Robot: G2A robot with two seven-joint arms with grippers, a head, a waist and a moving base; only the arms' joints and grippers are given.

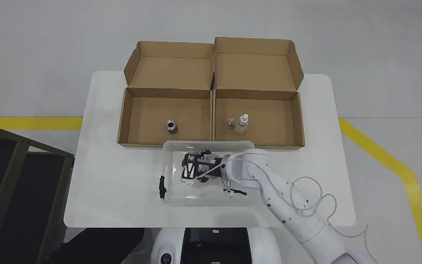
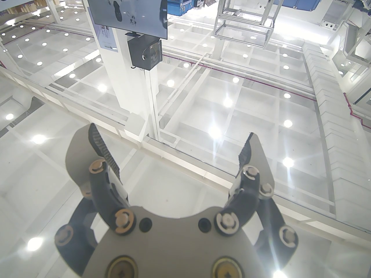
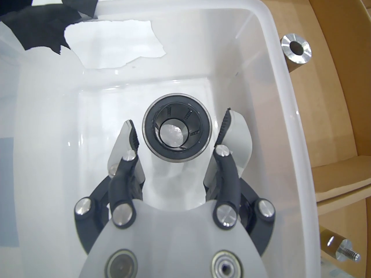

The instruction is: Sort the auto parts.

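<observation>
Straddling the black sleeve (image 3: 177, 130), the right pincer (image 3: 178, 131) is open, one jaw on each side, gripping nothing yet. Sleeve stands on end in the clear bin (image 3: 261, 12), beside the cardboard boxes (image 1: 148, 122). Risk: off-centre closing tips or squirts the round part out, and the box-side finger could snag the bin wall. Left pincer (image 2: 172, 143) is wide open, empty, pointing up.

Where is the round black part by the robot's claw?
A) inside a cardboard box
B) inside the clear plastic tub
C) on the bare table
B: the black bushing stands inside the clear plastic tub, with the open right gripper straddling it.
</observation>
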